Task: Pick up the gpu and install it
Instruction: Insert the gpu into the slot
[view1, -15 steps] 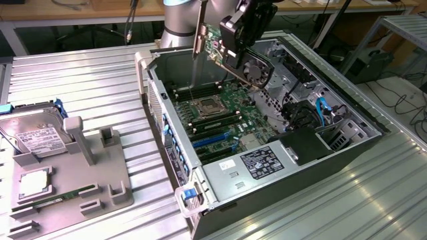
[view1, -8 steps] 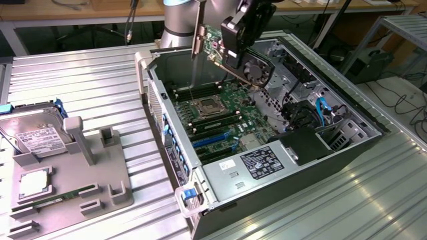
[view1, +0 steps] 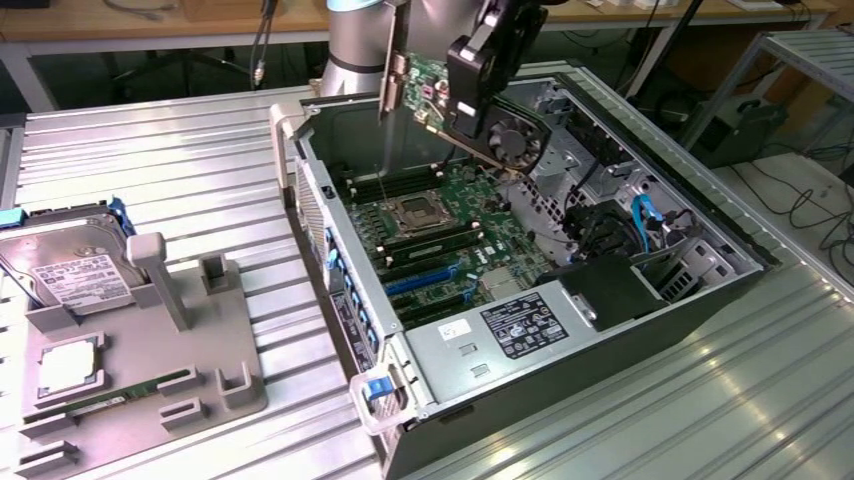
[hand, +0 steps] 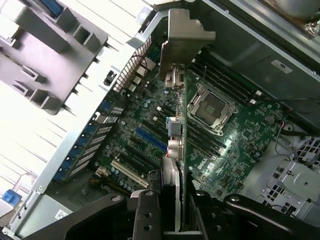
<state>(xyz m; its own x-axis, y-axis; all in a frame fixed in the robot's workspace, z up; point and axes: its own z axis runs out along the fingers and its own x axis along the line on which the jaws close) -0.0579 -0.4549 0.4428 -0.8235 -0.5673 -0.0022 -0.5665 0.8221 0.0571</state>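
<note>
1. Gripper (hand: 175, 200) fingers, nearest the wrist camera, pinch the gpu (hand: 177, 130). This view shows the card edge-on, its silver bracket at the end away from the fingers.
2. Exterior view alone shows the card's cooler fan (view1: 518, 137). The card is held tilted above the open computer case (view1: 587, 330), apparently clear of it.
3. Motherboard (view1: 447, 235) inside the case, with processor socket (view1: 414, 212) and blue slots (view1: 424, 280).
4. Gray fixture (view1: 147, 340) outside the case, on the exterior view's left, carrying a hard drive (view1: 67, 265) and memory stick (view1: 127, 392).
</note>
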